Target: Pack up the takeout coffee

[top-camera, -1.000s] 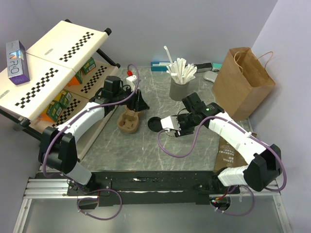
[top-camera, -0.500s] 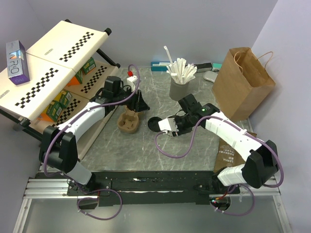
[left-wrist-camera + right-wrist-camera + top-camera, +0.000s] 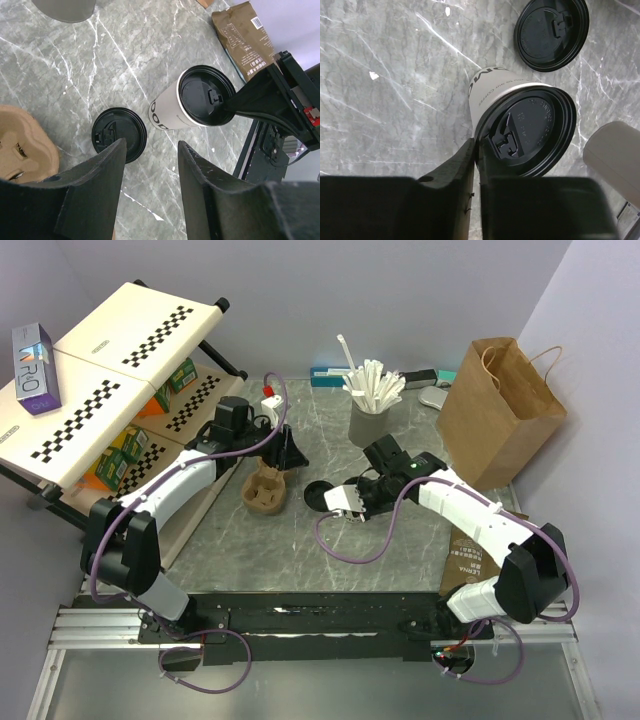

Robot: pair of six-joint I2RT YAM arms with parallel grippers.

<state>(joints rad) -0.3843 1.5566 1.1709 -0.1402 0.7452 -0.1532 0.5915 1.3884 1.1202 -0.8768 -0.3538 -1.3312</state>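
Over the table [image 3: 300, 540], right gripper [image 3: 477, 145] clamped on black lid [image 3: 530, 127] atop white cup [image 3: 487, 87]; left gripper [image 3: 151, 145] half apart, empty.

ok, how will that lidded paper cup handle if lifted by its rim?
Paper cup narrows toward its base, so likely tippy if shoved. Right jaws pinch just the black lid rim; it may swing, or the lid pop off. Paper wall probably dents if squeezed.

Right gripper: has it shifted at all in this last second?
Yes. The right gripper, pinching the lidded cup, has dropped slightly, with barely any sideways shift.
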